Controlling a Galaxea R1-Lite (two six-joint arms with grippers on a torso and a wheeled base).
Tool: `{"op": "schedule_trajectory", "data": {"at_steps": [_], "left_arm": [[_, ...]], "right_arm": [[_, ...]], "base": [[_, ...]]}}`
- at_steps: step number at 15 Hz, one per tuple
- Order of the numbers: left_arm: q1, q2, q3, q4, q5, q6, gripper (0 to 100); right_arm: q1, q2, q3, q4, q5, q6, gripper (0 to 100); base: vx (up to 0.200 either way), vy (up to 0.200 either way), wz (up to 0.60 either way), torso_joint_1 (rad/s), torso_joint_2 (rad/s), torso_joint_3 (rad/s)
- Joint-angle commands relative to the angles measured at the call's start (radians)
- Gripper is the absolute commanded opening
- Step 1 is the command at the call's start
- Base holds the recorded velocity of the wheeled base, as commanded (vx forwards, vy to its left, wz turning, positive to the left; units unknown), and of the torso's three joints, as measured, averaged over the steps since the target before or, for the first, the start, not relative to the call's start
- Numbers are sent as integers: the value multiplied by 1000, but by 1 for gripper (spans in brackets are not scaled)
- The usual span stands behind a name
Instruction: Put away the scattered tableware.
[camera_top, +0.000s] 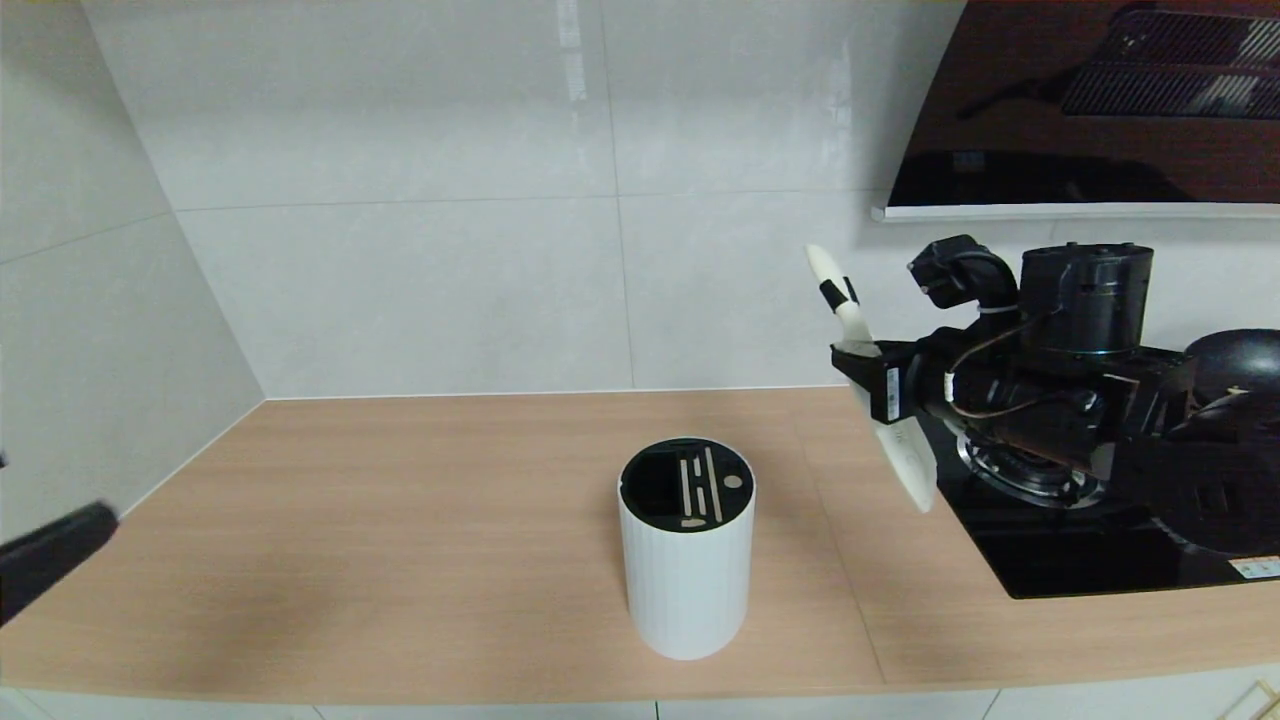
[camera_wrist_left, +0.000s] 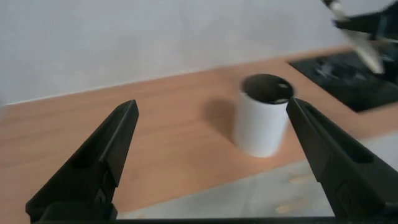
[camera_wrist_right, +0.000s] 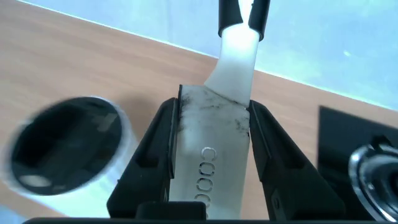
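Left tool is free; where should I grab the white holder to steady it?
I'd take the white holder by its upright ribbed side wall, below the rim, coming level from the robot's left, where the open left tool faces it. Leave the slotted top free for the white utensil in the right tool.

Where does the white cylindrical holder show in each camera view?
Head view: the white holder stands on the counter, left of the black cooktop.
Left wrist view: holder framed by the open left gripper.
Right wrist view: holder beside the right gripper, opposite the cooktop.
Shared landmark: the cooktop.
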Motion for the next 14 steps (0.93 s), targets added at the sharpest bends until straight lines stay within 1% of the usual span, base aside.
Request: {"op": "schedule_trajectory", "data": {"at_steps": [1,2,3,4,5,6,7,8,9,10,11,12,13,14], "left_arm": [[-223,389,-64,-263,-43,-91,100],[-277,472,-67,-380,-43,-137,100],[-300,561,-68,-470,-45,-154,100],[-307,648,-68,-550,-37,-146,100],[-307,722,-65,-621,-26,-154,100],[-309,778,-67,-670,-34,-197,100],[-312,792,-67,-681,-38,-224,100],[-312,792,-67,-681,-38,-224,100],[-352,855,-82,-773,-138,-442,100],[-352,875,-99,-806,-177,-496,100],[-353,883,-122,-816,-223,-603,100],[-359,887,-151,-814,-262,-697,100],[-359,906,-190,-811,-282,-729,100],[-358,935,-228,-808,-282,-727,100]], "right_arm": [[101,-37,1,18,-20,4,0],[146,-42,13,19,-41,4,0],[184,-43,26,19,-72,4,0],[221,-43,24,19,-90,4,0],[248,-40,27,19,-106,4,0],[274,-34,35,19,-110,6,0],[281,-30,38,19,-112,6,0],[281,-30,38,19,-112,6,0],[330,-10,41,15,-112,41,0],[343,-6,41,16,-112,45,0],[348,-6,43,16,-118,45,0],[350,-10,43,16,-130,47,0],[356,-11,43,16,-138,47,0],[357,-13,43,15,-141,47,0]], "base": [[0,0,0,0,0,0],[0,0,0,0,0,0],[0,0,0,0,0,0],[0,0,0,0,0,0],[0,0,0,0,0,0],[0,0,0,0,0,0],[0,0,0,0,0,0],[0,0,0,0,0,0],[0,0,0,0,0,0],[0,0,0,0,0,0],[0,0,0,0,0,0],[0,0,0,0,0,0],[0,0,0,0,0,0],[0,0,0,0,0,0]]}}
